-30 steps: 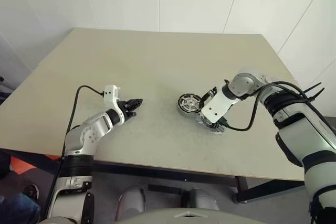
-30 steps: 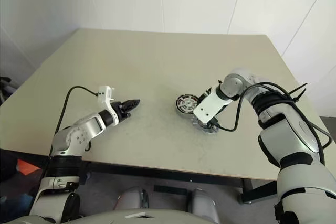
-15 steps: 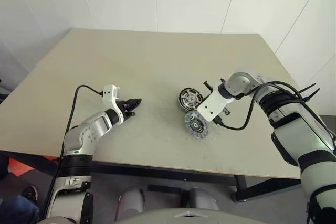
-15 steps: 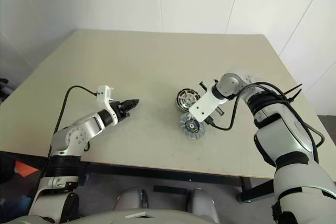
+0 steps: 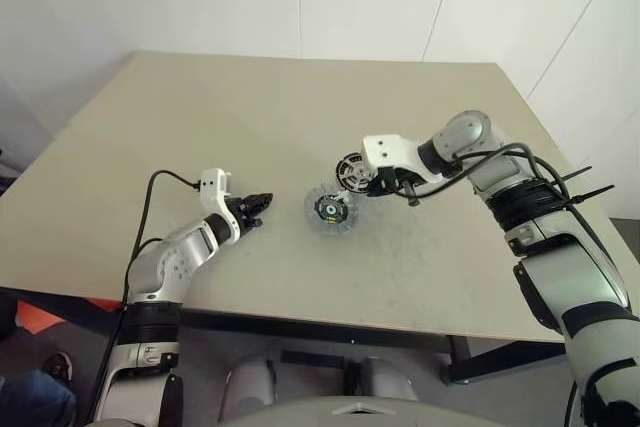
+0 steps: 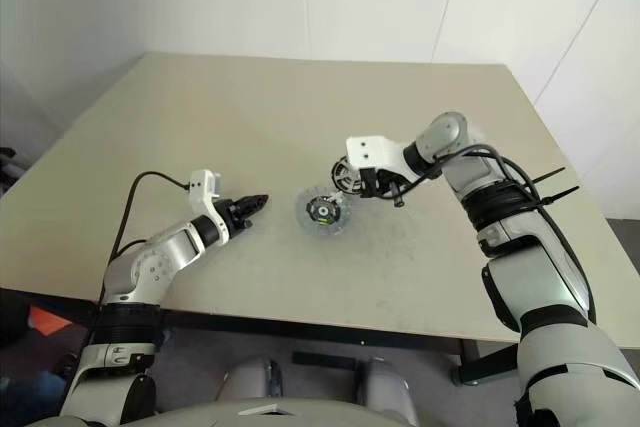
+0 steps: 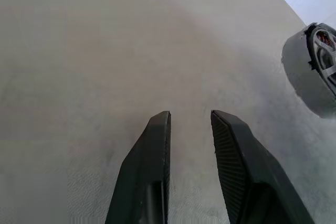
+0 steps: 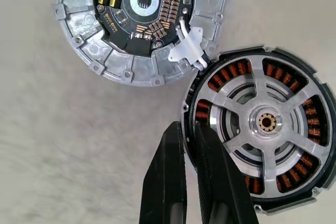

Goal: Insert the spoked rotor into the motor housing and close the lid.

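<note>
On matte table (image 5: pixel 250 117), ribbed disc (image 8: pixel 142 22) touches copper-wound housing (image 8: pixel 262 124).

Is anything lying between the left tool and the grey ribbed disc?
Nothing visible. Only bare table lies between the left tool and the grey ribbed disc. The right tool is beyond it, shut on the rim of the motor housing.

Open table (image 7: pixel 105 51) ahead of left gripper (image 7: pixel 190 121) fingertips, nothing between them. Off to one side, motor housing (image 7: pixel 315 66). Right gripper (image 8: pixel 189 135) fingertips pinched on housing rim; round grey disc (image 8: pixel 142 24) just past them, touching housing.
</note>
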